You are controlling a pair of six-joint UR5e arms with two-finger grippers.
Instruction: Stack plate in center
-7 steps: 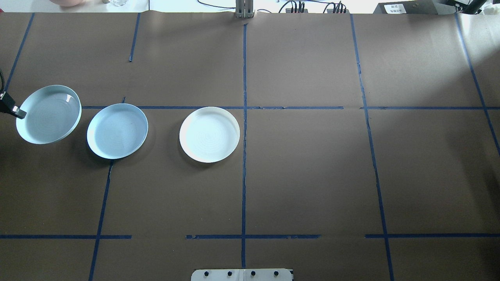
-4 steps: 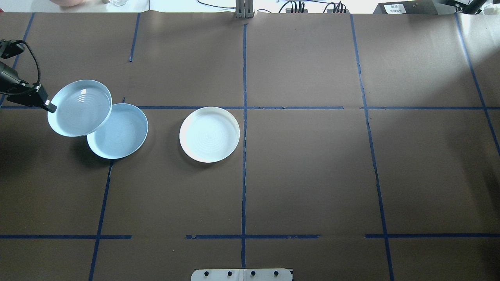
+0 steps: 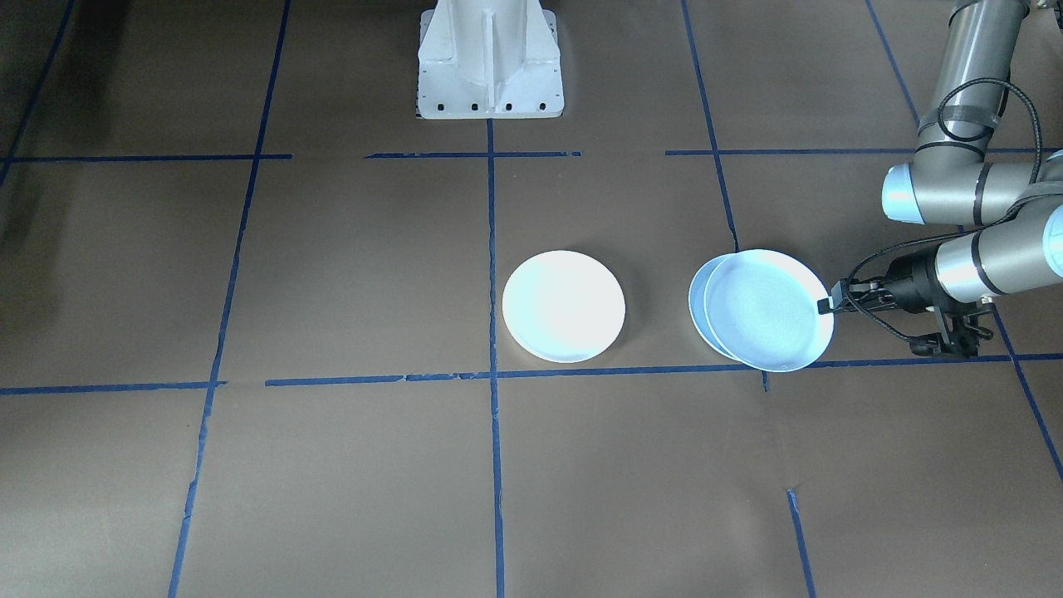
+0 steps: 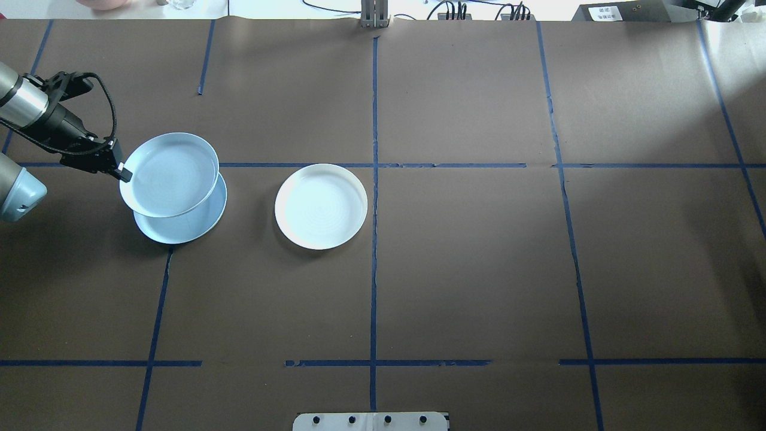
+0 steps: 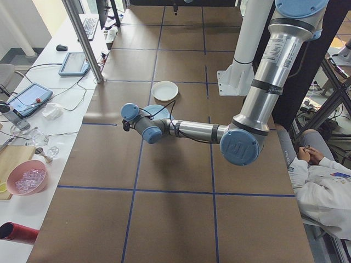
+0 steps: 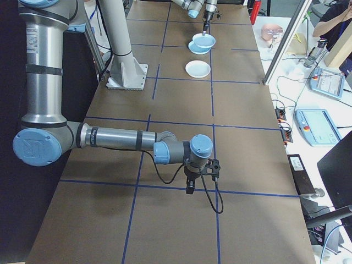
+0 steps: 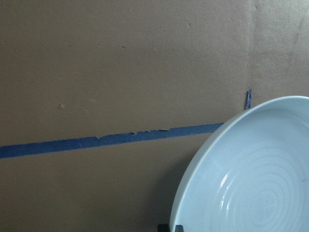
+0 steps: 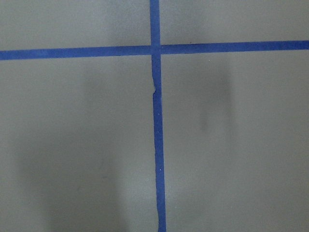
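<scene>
A: Where's the plate now?

B: The left hand [image 4: 122, 172] pinches the raised blue plate [image 4: 169, 174] by its rim, above a second blue plate [image 4: 190, 227] on the worktop [image 4: 479, 269]. The white plate [image 4: 321, 206] sits near the centre.

A: Risks?

B: An edge pinch could let it tilt or slip. Lowered off-centre, it might clip a rim.

A: The right hand [image 6: 190, 190]?

B: Well apart; it's empty.

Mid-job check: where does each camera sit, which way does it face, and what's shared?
Front-facing: opposite the robot; left arm at right, held plate.
Overhead: behind the robot; left gripper, white plate.
Exterior left: table end; left arm near.
Exterior right: other end; right gripper near.
Left wrist: held plate's rim.
Right wrist: blue tape only.
Shared: the plates, in the four exterior views.
</scene>
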